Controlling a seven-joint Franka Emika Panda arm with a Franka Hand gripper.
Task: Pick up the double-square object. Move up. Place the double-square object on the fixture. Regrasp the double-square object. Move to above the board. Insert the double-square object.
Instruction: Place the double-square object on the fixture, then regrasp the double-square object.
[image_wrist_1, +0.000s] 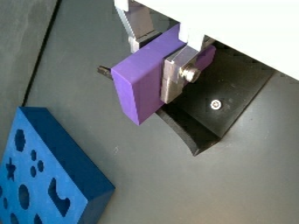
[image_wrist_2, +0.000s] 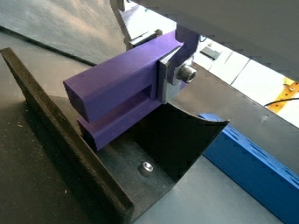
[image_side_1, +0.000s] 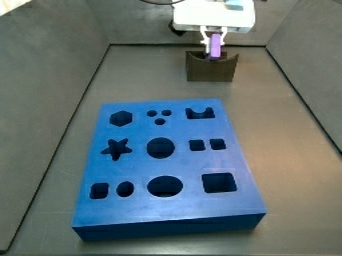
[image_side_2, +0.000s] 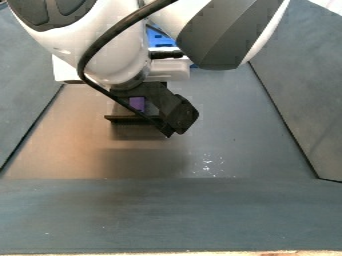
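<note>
My gripper (image_wrist_1: 158, 57) is shut on the double-square object (image_wrist_1: 143, 85), a light-purple block clamped between the silver fingers (image_wrist_1: 177, 75). In the other wrist view the block (image_wrist_2: 114, 90) shows its grooved side right above the fixture (image_wrist_2: 176, 150), a dark open-topped holder. A side view has the gripper (image_side_1: 214, 38) at the far end of the floor, with the purple block (image_side_1: 214, 46) reaching down to the fixture's (image_side_1: 211, 67) top. Whether the block rests in it I cannot tell. The blue board (image_side_1: 167, 160) with its shaped holes lies nearer, apart from the fixture.
Sloping dark walls (image_side_1: 74, 90) enclose the floor on both sides. The board's corner (image_wrist_1: 41, 175) lies a short way from the fixture (image_wrist_1: 216, 109). The white arm (image_side_2: 147, 35) fills the upper part of a side view and hides much of the fixture behind it.
</note>
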